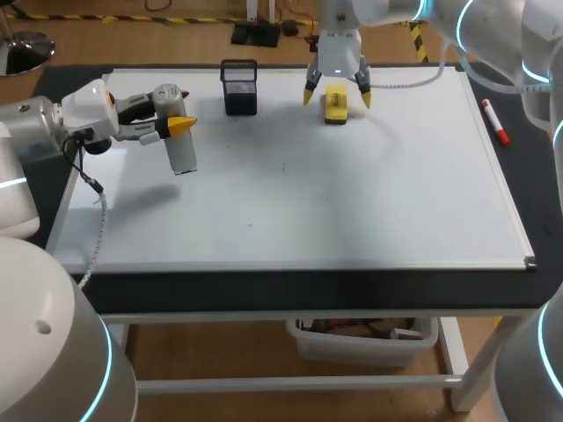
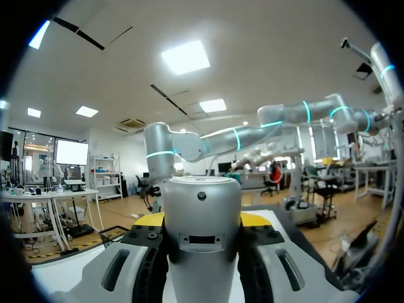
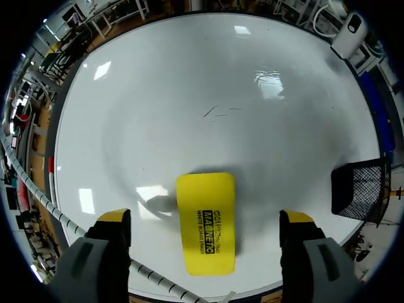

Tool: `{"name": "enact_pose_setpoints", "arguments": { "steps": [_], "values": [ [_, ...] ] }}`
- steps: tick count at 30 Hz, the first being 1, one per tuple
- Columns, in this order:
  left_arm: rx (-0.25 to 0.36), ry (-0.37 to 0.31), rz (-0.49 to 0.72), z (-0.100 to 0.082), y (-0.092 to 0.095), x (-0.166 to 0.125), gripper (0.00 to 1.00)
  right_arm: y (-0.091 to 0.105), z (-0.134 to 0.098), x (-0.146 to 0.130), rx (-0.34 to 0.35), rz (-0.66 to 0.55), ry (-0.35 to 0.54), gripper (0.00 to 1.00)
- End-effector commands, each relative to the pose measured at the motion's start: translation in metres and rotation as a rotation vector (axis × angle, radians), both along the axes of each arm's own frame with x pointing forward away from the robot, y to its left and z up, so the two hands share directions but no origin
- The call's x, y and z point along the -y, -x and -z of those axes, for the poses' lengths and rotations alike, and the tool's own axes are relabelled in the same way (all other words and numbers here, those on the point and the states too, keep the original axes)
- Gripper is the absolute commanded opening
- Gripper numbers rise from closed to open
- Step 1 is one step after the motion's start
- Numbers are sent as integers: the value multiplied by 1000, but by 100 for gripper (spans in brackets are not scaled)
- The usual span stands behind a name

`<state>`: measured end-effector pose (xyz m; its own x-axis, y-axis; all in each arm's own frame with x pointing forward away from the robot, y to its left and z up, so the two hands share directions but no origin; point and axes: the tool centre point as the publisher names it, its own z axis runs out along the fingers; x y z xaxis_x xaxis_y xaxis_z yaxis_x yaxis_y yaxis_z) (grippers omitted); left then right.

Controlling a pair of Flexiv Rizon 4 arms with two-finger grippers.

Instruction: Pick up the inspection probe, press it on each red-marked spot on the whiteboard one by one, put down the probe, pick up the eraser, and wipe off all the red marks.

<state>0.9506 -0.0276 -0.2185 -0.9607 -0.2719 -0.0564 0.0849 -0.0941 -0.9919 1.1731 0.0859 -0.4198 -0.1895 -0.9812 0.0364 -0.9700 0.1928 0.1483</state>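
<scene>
On the black tabletop (image 1: 264,294) lies a big white whiteboard (image 1: 352,202). It is flat, smooth and shiny, and it covers most of the top. You can see a faint dark scribble (image 1: 283,165) near its middle.

Your left pincer (image 1: 180,127) hangs over the left part of the board and squeezes the probe (image 1: 183,156) from both sides. The probe is a smooth, round, silver-grey tube. It stands about upright, with its long side running up and down and its lower end toward the board.

A black mesh cup (image 1: 239,88) stands on the board near the far edge, between your two pincers.

Your right pincer (image 1: 336,92) is at the far edge, and its fingers are spread wide. The eraser (image 1: 335,105) lies flat on the board between the yellow tips, with a gap on each side. It is a yellow block with round corners. Its long side runs from the far edge toward you.

A red and white marker (image 1: 494,122) lies on the dark tabletop, just past the board's right edge.
</scene>
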Motion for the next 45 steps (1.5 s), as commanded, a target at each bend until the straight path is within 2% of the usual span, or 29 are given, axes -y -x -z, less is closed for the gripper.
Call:
{"name": "enact_pose_setpoints", "arguments": {
  "steps": [1, 11, 16, 18, 21, 23, 26, 29, 32, 34, 37, 43, 45],
  "values": [
    [4, 2, 0, 0, 0, 0, 0, 8, -20, 23, 43, 97, -60, 100],
    [4, 2, 0, 0, 0, 0, 0, 6, -66, 84, 109, 586, -351, 100],
    [4, 2, 0, 0, 0, 0, 0, 4, -88, 106, 92, 801, -484, 100],
    [4, 2, 0, 0, 0, 0, 0, 2, -97, 113, 64, 893, -483, 100],
    [4, 2, 0, 0, 0, 0, 0, 2, -111, 121, 41, 978, -540, 100],
    [4, 2, 0, 0, 0, 0, 0, 2, -123, 124, 53, 1007, -595, 100],
    [4, 2, 0, 0, 0, 0, 0, 5, -140, 124, 48, 1031, -627, 100],
    [4, 2, 0, 0, 0, 0, 0, 10, -157, 124, 83, 1049, -675, 100],
    [4, 2, 0, 0, 0, 0, 0, 12, -170, 126, 71, 1090, -676, 100],
    [4, 2, 0, 0, 0, 0, 0, 12, -176, 129, 21, 1120, -655, 100],
    [4, 2, 0, 0, 0, 0, 0, 17, -186, 129, 21, 1128, -651, 100],
    [4, 2, 0, 0, 0, 0, 0, 17, -186, 129, 21, 1128, -651, 100],
    [23, 6, 5, -9, -4, 1, 0, 17, -186, 129, 21, 1128, -651, 100]
  ]
}}
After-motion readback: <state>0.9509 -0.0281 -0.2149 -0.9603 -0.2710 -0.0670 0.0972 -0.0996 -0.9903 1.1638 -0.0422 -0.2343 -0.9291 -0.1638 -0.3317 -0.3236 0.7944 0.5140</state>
